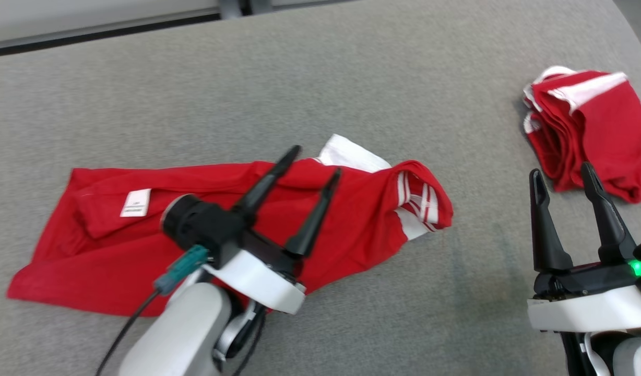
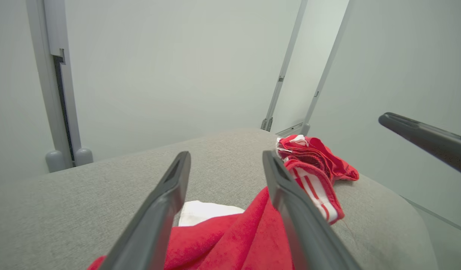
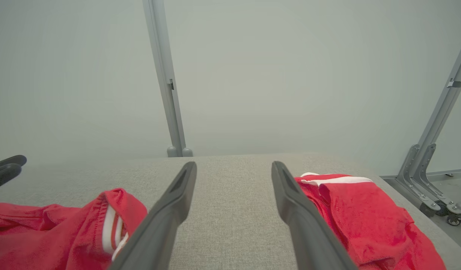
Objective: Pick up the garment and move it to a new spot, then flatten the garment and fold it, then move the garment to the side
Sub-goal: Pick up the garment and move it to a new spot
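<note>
I'm getting bright, even, diffuse light, and the grey surface (image 1: 352, 78) carries only faint, soft shadows. The head view is a little smeared. Both wrist views bend the frame posts (image 3: 166, 75) toward their edges, and the nearest fingers (image 2: 155, 217) look soft.

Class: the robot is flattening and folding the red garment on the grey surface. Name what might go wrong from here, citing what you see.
1. The red garment with white stripes lies rumpled, its striped sleeve bunched; folding now would likely trap creases.
2. The left gripper holds its open fingers close above the cloth and may snag it when moving.
3. The right gripper stands near the stack of folded red garments; a sweep could topple it.
</note>
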`<state>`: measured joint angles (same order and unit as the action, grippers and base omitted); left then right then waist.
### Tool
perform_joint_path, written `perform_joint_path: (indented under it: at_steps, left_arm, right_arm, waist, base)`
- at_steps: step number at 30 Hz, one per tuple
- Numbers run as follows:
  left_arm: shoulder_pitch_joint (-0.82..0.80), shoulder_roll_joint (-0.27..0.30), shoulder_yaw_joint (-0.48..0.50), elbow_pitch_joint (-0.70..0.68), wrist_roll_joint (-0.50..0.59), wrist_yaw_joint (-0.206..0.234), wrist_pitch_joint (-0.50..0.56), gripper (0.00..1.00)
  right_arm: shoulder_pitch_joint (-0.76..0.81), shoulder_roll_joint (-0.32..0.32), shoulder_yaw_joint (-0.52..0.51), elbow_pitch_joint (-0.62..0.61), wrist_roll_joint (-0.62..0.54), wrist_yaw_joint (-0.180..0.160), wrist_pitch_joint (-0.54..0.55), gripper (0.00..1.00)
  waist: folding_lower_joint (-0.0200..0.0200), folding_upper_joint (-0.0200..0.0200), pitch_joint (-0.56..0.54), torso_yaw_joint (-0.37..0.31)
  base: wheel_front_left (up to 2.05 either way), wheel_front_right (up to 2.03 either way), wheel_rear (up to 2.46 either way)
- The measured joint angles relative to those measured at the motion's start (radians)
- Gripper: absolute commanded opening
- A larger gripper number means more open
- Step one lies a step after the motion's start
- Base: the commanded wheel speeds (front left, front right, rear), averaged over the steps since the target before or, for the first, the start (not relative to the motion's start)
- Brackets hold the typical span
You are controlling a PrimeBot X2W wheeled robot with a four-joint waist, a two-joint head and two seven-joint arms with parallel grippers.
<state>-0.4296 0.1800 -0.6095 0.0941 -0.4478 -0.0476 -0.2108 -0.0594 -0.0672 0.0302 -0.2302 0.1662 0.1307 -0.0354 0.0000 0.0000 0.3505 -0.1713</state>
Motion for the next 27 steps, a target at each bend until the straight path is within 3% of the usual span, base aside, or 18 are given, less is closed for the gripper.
perform_joint_path:
  at_steps: [7, 15, 18, 27]
  left_arm:
    - [0.082, 0.057, 0.18, 0.01, -0.058, 0.096, -0.038, 1.0]
    - [0.21, 0.134, 0.334, 0.042, -0.101, 0.133, -0.049, 1.0]
    - [0.255, 0.162, 0.354, 0.036, -0.109, 0.134, -0.049, 1.0]
    - [0.346, 0.176, 0.322, -0.024, -0.113, 0.144, -0.007, 1.0]
  right_arm:
    - [0.028, -0.027, -0.015, -0.011, 0.004, 0.0, 0.037, 1.0]
    - [0.081, -0.036, -0.037, -0.017, 0.018, 0.0, 0.068, 1.0]
    - [0.093, -0.038, -0.04, -0.017, 0.02, 0.0, 0.073, 1.0]
    - [0.173, -0.039, -0.047, -0.008, 0.034, 0.0, 0.097, 1.0]
  waist:
    - [0.0, 0.0, -0.072, 0.107]
    - [0.0, 0.0, -0.165, 0.202]
    - [0.0, 0.0, -0.198, 0.222]
    - [0.0, 0.0, -0.288, 0.243]
  base:
    - [0.0, 0.0, 0.0]
    - [0.0, 0.0, 0.0]
    - [0.0, 0.0, 0.0]
    - [0.0, 0.0, 0.0]
